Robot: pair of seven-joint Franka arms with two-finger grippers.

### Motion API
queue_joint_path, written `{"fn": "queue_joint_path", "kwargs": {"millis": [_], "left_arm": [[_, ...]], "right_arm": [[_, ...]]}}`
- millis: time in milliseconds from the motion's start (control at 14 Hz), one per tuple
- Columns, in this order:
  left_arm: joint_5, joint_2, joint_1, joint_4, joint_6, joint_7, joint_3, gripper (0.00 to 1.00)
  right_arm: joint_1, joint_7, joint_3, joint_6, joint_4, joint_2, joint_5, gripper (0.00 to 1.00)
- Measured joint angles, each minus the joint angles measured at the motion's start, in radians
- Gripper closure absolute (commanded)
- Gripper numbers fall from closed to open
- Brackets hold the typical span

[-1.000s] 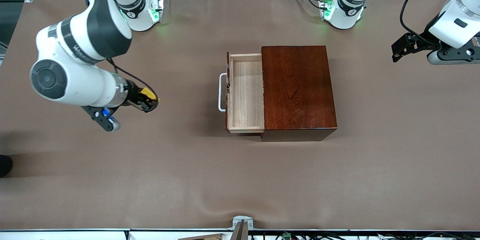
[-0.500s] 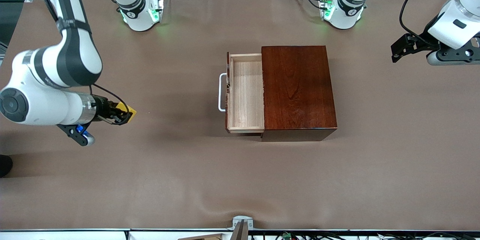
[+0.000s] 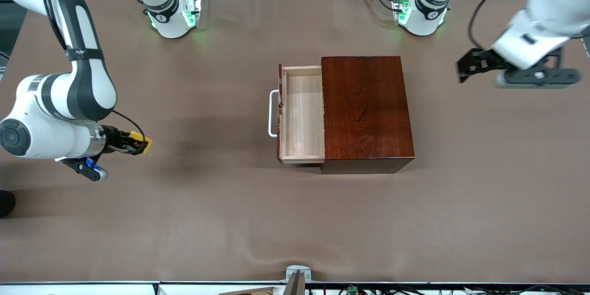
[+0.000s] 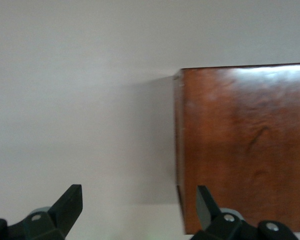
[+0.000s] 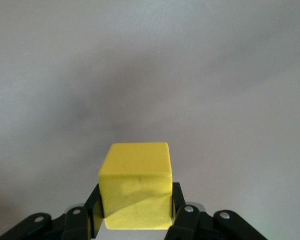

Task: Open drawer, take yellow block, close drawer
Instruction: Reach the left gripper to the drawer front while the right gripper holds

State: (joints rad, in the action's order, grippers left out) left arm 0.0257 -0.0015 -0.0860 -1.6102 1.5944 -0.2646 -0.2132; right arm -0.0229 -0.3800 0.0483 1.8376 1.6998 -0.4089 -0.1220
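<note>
The drawer [image 3: 302,115] of pale wood stands pulled out of the dark reddish-brown wooden box [image 3: 366,110] and looks empty; its white bar handle [image 3: 273,113] faces the right arm's end of the table. My right gripper [image 3: 138,145] is shut on the yellow block [image 3: 141,143] low over bare table toward the right arm's end; in the right wrist view the yellow block [image 5: 135,185] sits between the black fingers. My left gripper [image 3: 465,68] is open and empty, up over the table beside the box; the box [image 4: 245,145] shows in the left wrist view.
The brown table cover [image 3: 295,221] spreads wide on all sides of the box. The two arm bases [image 3: 173,14] [image 3: 421,11] stand along the table edge farthest from the front camera.
My right gripper has carried the yellow block away from the drawer toward the right arm's end of the table and lower. My left gripper has moved toward the box.
</note>
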Motion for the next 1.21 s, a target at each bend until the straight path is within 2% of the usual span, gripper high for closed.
{"fn": "queue_joint_path", "kwargs": {"millis": [214, 500, 1000, 1214], "left_arm": [[0.000, 0.109, -0.066, 0.089, 0.006, -0.231, -0.086, 0.00], [-0.001, 0.277, -0.229, 0.221, 0.060, -0.512, -0.099, 0.00], [-0.002, 0.535, -0.504, 0.320, 0.430, -1.119, -0.090, 0.00], [-0.002, 0.647, -0.637, 0.355, 0.609, -1.321, -0.005, 0.00]], "right_arm": [[0.065, 0.104, 0.001, 0.078, 0.088, 0.002, 0.007, 1.00], [0.101, 0.222, 0.000, 0.228, 0.208, 0.005, 0.023, 1.00], [0.151, 0.362, 0.000, 0.311, 0.263, 0.005, 0.039, 1.00], [0.171, 0.395, 0.000, 0.363, 0.298, -0.001, 0.041, 1.00]]}}
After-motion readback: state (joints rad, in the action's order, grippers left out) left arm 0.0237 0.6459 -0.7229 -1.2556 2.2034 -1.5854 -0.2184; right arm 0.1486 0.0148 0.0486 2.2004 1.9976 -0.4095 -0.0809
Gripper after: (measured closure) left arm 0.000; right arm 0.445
